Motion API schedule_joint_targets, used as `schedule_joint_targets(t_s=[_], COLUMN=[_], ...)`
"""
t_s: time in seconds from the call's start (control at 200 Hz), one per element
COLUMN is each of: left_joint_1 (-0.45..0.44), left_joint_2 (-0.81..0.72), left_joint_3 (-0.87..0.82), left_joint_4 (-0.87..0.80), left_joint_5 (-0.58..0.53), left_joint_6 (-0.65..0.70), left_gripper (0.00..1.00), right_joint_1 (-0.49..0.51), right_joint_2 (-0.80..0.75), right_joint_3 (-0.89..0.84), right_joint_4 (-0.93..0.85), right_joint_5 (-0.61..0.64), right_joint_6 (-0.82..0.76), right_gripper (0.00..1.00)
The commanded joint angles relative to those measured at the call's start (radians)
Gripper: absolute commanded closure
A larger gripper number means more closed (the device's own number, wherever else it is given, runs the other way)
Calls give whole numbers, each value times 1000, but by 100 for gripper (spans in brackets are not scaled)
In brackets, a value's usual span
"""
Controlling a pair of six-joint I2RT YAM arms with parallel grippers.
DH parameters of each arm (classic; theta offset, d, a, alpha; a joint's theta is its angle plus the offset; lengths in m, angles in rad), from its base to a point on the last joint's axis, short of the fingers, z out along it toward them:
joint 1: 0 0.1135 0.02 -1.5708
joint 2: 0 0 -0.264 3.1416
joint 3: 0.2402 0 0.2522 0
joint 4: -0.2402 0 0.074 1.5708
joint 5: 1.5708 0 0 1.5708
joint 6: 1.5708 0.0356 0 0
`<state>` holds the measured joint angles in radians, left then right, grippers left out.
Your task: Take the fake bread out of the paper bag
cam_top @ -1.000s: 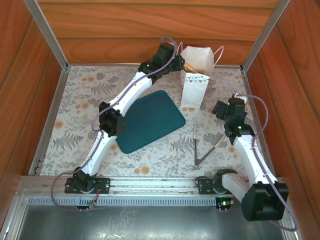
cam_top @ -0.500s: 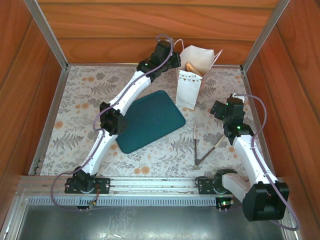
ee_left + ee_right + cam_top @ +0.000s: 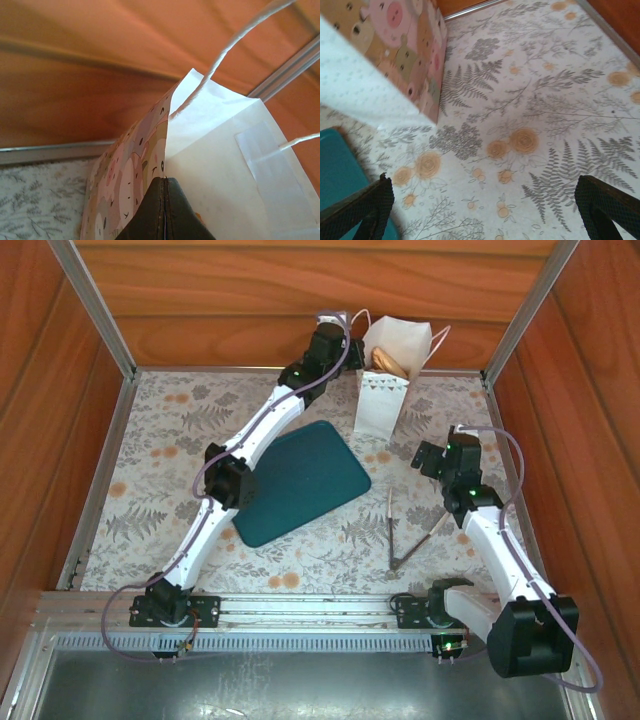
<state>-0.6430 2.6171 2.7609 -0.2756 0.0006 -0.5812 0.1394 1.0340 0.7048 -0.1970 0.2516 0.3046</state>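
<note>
The white paper bag (image 3: 383, 405) stands upright at the back of the table, its mouth open toward the camera. Golden-brown fake bread (image 3: 390, 363) shows inside the top. My left gripper (image 3: 353, 347) is at the bag's left rim, shut on that paper edge. In the left wrist view the dark fingers (image 3: 150, 210) meet flat on the rim of the bag (image 3: 220, 150), between its animal-print side and its white inside. My right gripper (image 3: 424, 457) hovers open just right of the bag's base. In the right wrist view its fingertips (image 3: 367, 205) stand far apart above the bare cloth, the bag (image 3: 395, 55) at upper left.
A teal tray (image 3: 300, 480) lies left of centre, its corner also in the right wrist view (image 3: 335, 170). Wooden tongs (image 3: 405, 535) lie on the floral cloth in front of the right arm. Wooden walls (image 3: 300, 300) and metal rails enclose the table.
My left gripper has closed on the bag's rim. The bag shifted left and then back upright toward the wall. My right gripper has crept slightly left toward the bag.
</note>
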Motion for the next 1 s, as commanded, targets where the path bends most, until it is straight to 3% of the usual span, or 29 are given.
schedule_joint_targets(t_s=[0.0, 0.255, 0.395, 0.62, 0.735, 0.995], left_joint_1=[51, 114, 151, 222, 247, 320], left_joint_2=[-2, -115, -187, -331, -391, -603], left_joint_3=[30, -83, -148, -292, -309, -613], left_joint_4=[125, 49, -16, -49, -104, -107], left_joint_5=[-47, -37, -26, 5, 18, 38], left_joint_6=[53, 74, 73, 61, 57, 3], left_gripper=[100, 100, 100, 100, 100, 100], right_joint_1=[21, 98, 157, 184, 191, 221], right_joint_2=[47, 292, 434, 551, 619, 773], right_joint_3=[38, 185, 273, 331, 390, 496], right_joint_4=[-9, -64, -76, -39, -87, -148], right_joint_5=[-89, -217, -245, -302, -321, -329], right_joint_6=[-40, -72, -80, -51, -51, -88], right_gripper=[0, 0, 7, 9, 18, 25])
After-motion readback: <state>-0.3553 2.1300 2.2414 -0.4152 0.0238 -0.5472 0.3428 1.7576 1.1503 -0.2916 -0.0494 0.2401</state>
